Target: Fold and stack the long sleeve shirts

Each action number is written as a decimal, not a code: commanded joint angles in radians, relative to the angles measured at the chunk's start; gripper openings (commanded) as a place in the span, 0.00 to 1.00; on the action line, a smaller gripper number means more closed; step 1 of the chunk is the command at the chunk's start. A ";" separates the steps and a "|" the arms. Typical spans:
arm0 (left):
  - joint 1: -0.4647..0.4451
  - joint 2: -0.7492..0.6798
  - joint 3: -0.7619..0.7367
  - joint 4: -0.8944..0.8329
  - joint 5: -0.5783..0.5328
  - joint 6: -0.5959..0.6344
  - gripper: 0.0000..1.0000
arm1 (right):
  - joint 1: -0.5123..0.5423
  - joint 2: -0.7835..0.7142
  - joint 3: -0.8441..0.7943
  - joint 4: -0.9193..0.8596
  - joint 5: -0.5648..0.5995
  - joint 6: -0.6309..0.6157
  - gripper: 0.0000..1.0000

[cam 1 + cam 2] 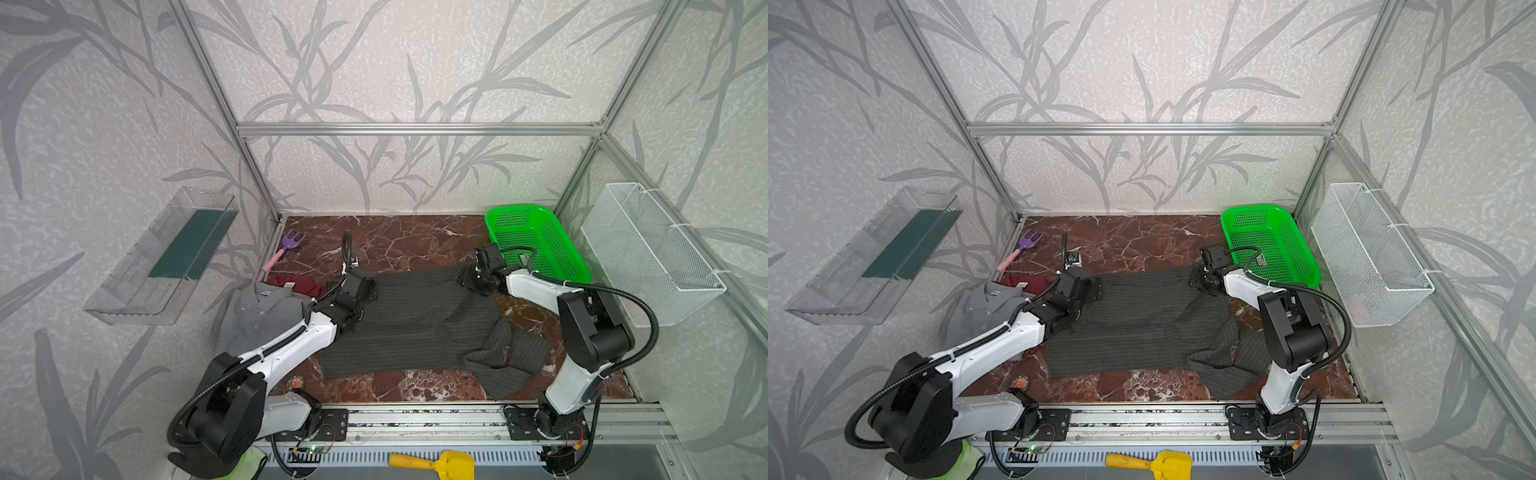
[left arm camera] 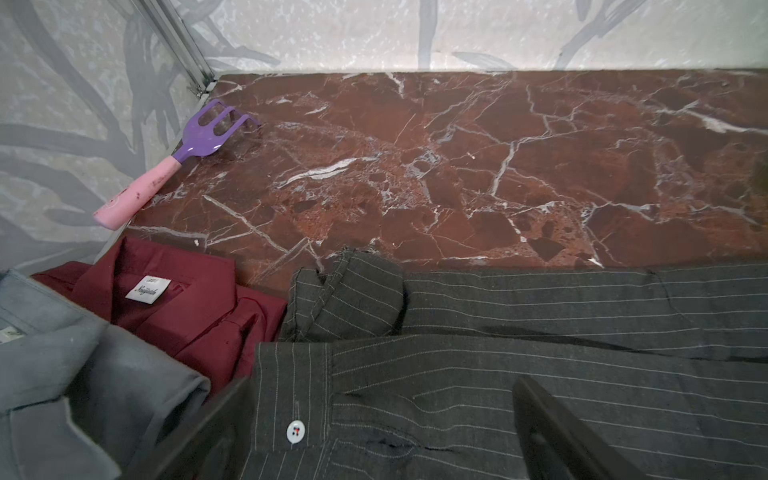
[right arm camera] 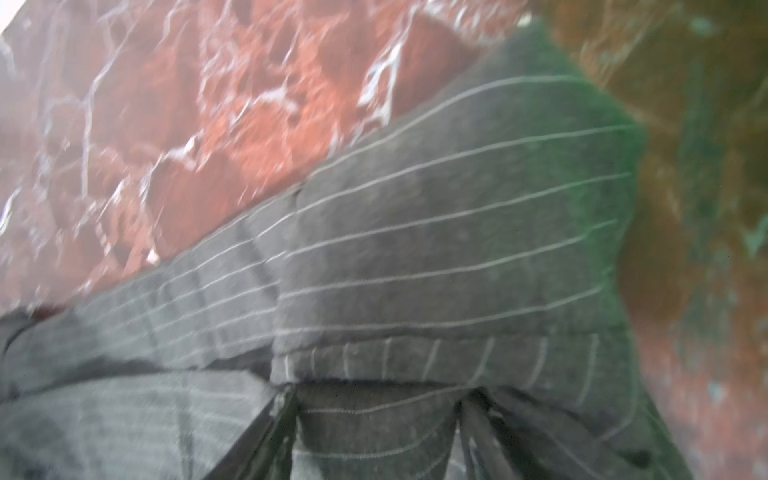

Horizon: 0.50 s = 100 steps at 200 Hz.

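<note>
The dark charcoal pinstriped shirt (image 1: pixel 415 324) (image 1: pixel 1142 324) lies spread across the middle of the marble table (image 1: pixel 415 241), with a sleeve bunched at its front right (image 1: pixel 507 357). My left gripper (image 1: pixel 361 282) (image 2: pixel 382 386) hangs open at the shirt's far left corner, its fingers (image 2: pixel 540 415) wide on either side of a buttoned cuff (image 2: pixel 295 399). My right gripper (image 1: pixel 471 282) (image 3: pixel 376 395) is low on the far right corner, fingers (image 3: pixel 274 419) apart with pinstriped cloth (image 3: pixel 457 228) between them. A plain grey collared shirt (image 1: pixel 257 316) (image 2: pixel 83 374) lies on a dark red shirt (image 1: pixel 297 284) (image 2: pixel 187 299) at the left.
A green basket (image 1: pixel 540 245) stands at the back right, close behind my right gripper. A purple and pink toy rake (image 1: pixel 289 245) (image 2: pixel 199 137) lies at the back left. A white wire basket (image 1: pixel 648 253) and a clear bin (image 1: pixel 166 257) hang on the side walls.
</note>
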 commanded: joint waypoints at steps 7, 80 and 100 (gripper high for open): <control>0.025 0.106 0.081 0.000 -0.025 -0.053 0.97 | -0.036 0.113 0.096 -0.074 0.065 0.040 0.61; 0.033 0.427 0.312 -0.050 -0.015 -0.100 0.97 | -0.085 0.069 0.000 -0.124 0.188 0.101 0.61; 0.033 0.491 0.384 -0.095 -0.043 -0.110 0.97 | -0.080 0.049 -0.025 -0.061 0.137 0.093 0.61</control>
